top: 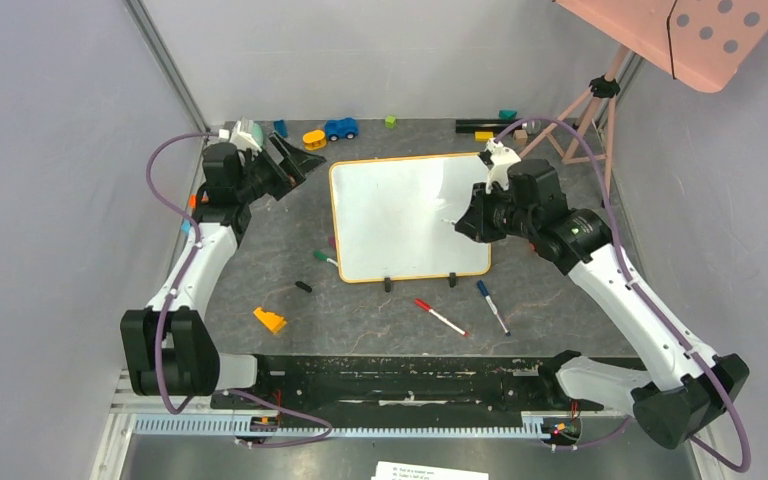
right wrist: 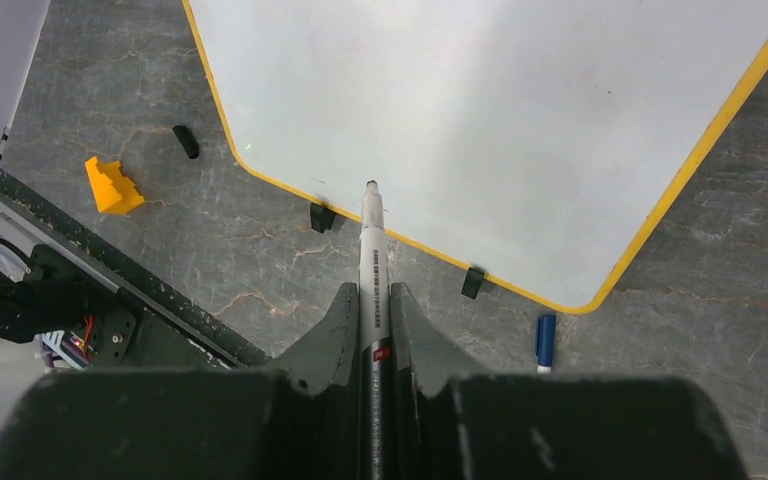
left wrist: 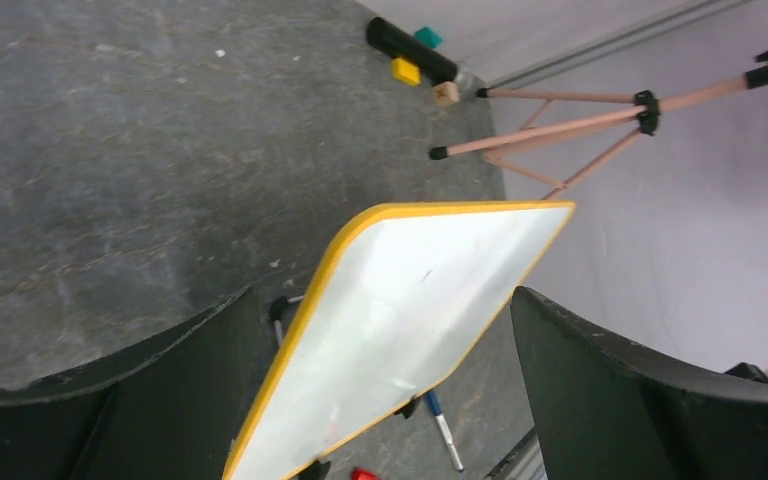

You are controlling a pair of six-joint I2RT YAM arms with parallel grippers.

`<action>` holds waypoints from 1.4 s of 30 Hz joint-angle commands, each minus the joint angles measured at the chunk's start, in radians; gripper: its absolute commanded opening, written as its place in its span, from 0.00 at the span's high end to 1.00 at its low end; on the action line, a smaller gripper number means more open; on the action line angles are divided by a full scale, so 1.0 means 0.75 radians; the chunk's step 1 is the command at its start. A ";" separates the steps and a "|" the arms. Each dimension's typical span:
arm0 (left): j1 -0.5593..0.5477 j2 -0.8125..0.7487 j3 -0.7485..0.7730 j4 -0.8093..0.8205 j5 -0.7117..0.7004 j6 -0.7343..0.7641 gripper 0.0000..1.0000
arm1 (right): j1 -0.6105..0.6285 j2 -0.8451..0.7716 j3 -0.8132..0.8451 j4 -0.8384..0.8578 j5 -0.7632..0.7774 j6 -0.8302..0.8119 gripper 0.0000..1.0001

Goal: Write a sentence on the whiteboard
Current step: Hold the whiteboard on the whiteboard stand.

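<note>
The whiteboard point(top: 410, 215) lies flat mid-table, white with an orange frame and two small black feet on its near edge. Its surface point(right wrist: 480, 110) looks blank; no sentence is in view. My right gripper point(top: 465, 222) hovers over the board's right side, shut on a grey-barrelled marker point(right wrist: 372, 240). The marker's tip slants down to the left, well in from the board's near edge. My left gripper point(top: 295, 160) is open and holds nothing, raised beyond the board's far-left corner. Between its fingers point(left wrist: 190, 400) the board point(left wrist: 400, 330) shows at a slant.
A red marker point(top: 440, 317) and a blue marker point(top: 492, 306) lie in front of the board. A green-capped marker point(top: 324, 258), a black cap point(top: 303, 287) and an orange block point(top: 270, 320) lie left of it. Toy cars point(top: 340, 128) and a pink tripod point(top: 590, 120) stand at the back.
</note>
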 commanded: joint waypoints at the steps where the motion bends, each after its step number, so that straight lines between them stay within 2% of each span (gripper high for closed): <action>1: 0.004 0.049 0.123 0.096 0.189 -0.075 0.00 | 0.003 -0.075 -0.006 0.053 0.008 -0.072 1.00; 8: 0.004 0.134 0.140 0.153 0.241 0.070 0.00 | 0.002 -0.055 0.017 0.122 0.048 -0.107 1.00; 16: 0.003 0.227 0.054 0.447 0.352 0.129 0.00 | 0.002 0.032 0.035 0.193 0.069 -0.041 1.00; 21: 0.004 0.330 0.091 0.520 0.486 0.070 0.00 | 0.003 0.085 0.082 0.280 -0.016 -0.017 1.00; 23: 0.056 0.381 0.127 0.557 0.550 0.030 0.00 | 0.003 0.109 0.100 0.299 -0.009 -0.014 1.00; 26: 0.099 0.419 0.169 0.560 0.616 0.008 0.00 | 0.002 0.140 0.135 0.314 -0.019 -0.007 1.00; 31: 0.118 0.338 0.186 0.286 0.512 0.291 0.00 | 0.003 0.160 0.159 0.349 -0.026 0.013 1.00; 35: 0.125 0.351 0.186 0.306 0.551 0.279 0.00 | 0.003 0.183 0.188 0.359 -0.042 0.013 1.00; 39: 0.127 0.302 0.146 0.268 0.493 0.384 0.00 | 0.003 0.235 0.242 0.369 -0.061 -0.014 1.00; 42: 0.129 0.346 0.164 0.271 0.543 0.380 0.00 | 0.002 0.294 0.302 0.383 -0.068 -0.044 1.00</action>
